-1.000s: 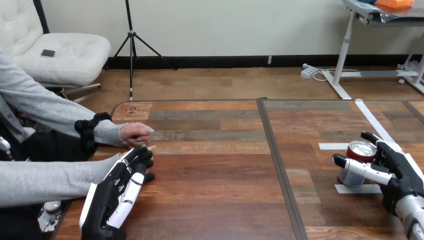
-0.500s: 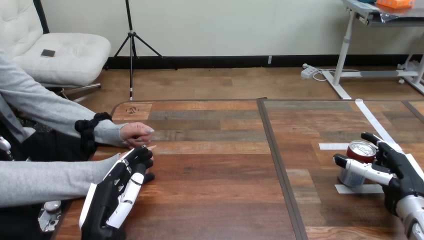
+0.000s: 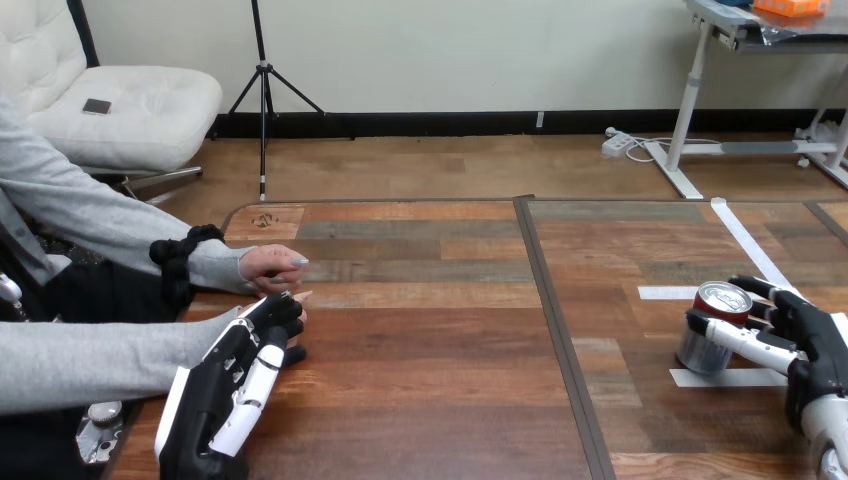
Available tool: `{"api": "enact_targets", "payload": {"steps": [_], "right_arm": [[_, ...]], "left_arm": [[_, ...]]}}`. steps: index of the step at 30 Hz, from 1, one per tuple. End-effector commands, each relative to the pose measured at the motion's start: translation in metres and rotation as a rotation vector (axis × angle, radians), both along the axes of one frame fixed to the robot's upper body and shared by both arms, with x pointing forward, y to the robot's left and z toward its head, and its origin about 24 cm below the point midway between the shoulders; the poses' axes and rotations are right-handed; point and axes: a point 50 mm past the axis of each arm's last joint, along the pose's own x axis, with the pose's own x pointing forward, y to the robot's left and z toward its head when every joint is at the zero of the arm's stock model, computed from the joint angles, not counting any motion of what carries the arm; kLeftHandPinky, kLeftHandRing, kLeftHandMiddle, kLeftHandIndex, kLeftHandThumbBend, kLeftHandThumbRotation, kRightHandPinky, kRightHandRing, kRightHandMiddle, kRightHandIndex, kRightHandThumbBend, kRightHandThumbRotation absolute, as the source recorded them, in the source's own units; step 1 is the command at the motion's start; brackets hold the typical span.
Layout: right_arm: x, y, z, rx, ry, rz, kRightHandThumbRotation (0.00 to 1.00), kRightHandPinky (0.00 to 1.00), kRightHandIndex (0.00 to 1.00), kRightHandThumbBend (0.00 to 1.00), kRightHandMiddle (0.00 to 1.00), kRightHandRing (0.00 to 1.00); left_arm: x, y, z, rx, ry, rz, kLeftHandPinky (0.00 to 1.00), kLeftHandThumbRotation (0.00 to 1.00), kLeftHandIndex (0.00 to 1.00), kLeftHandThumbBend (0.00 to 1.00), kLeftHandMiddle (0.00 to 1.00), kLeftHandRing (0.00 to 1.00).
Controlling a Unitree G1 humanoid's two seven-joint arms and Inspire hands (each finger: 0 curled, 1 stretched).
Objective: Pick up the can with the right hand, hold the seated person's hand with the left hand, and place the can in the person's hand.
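Versus a second ago, the right hand (image 3: 805, 345) sits slightly further right, so its thumb tip now ends on the can's front instead of reaching past its left edge. The can (image 3: 703, 352) has not moved: it stands on the counter (image 3: 430, 350) at the right, between two white tape strips (image 3: 727, 378). It is upright, long axis vertical, top facing up. The right hand is still closing around the can, thumb across the front and fingers round the far side. The left hand (image 3: 225, 390) looks unchanged, its fingers nearly straight and laid over the person's hand (image 3: 248, 309) at the counter's left edge; no curl round it is visible.
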Motion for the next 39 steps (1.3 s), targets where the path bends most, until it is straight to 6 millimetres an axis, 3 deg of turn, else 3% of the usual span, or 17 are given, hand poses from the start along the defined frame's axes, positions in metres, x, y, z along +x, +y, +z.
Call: {"api": "enact_targets", "payload": {"steps": [1,16,39], "right_arm": [[0.0152,-0.0025,0.0240,-0.080,-0.097,0.009,0.00,0.57,0.62,0.69,0.58,0.56],[0.0160,-0.0020,0.0270,-0.115,-0.124,-0.002,0.00,0.40,0.51,0.69,0.48,0.43],[0.0181,-0.0009,0.0303,-0.139,-0.138,0.008,0.00,0.37,0.47,0.73,0.46,0.41]], "left_arm": [[0.0195,0.0000,0.0185,0.026,-0.093,-0.013,0.76,0.57,0.79,0.28,0.82,0.83],[0.0194,0.0003,0.0188,0.024,-0.093,-0.019,0.78,0.58,0.78,0.26,0.82,0.84],[0.0201,0.0000,0.0186,0.028,-0.094,-0.019,0.77,0.59,0.76,0.28,0.81,0.84]]}}
